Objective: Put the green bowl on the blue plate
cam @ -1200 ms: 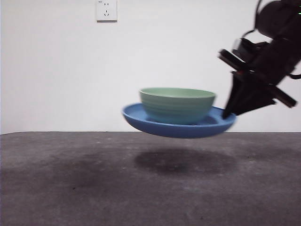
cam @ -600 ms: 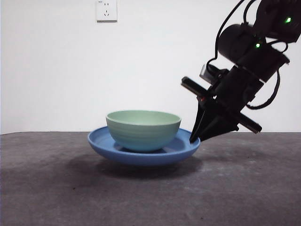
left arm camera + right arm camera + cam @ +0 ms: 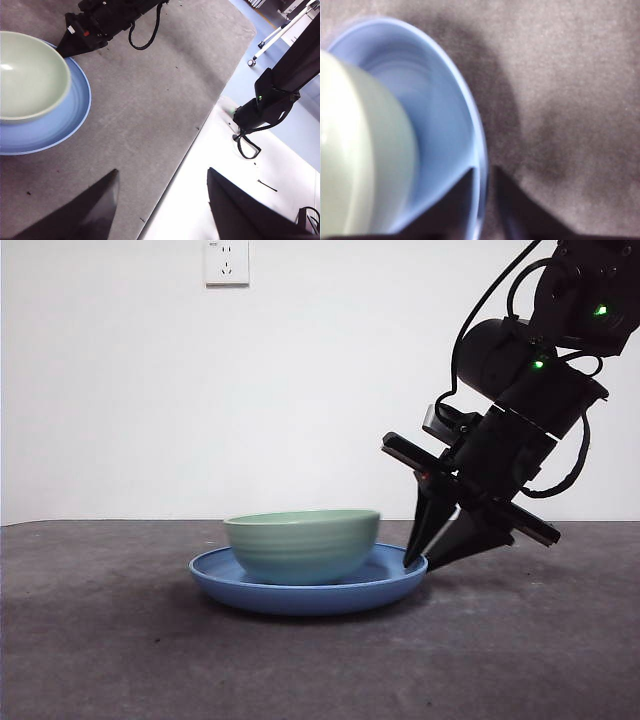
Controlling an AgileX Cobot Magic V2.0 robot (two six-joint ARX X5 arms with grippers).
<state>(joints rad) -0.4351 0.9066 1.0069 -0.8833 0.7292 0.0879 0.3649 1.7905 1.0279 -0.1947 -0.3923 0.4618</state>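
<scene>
Right gripper [image 3: 422, 558] pinches the rim of the blue plate [image 3: 300, 595], which sits on the gray table [image 3: 100, 660], with the green bowl [image 3: 300, 545] on it. Next it should let go gently. Left gripper [image 3: 160, 200] waits wide apart

The green bowl [image 3: 302, 545] is pale mint with faint horizontal ridges and a lighter rim, the blue plate [image 3: 300, 597] glossy medium blue, the table [image 3: 120, 640] mottled dark grey, and the right gripper [image 3: 418, 562] black.
</scene>
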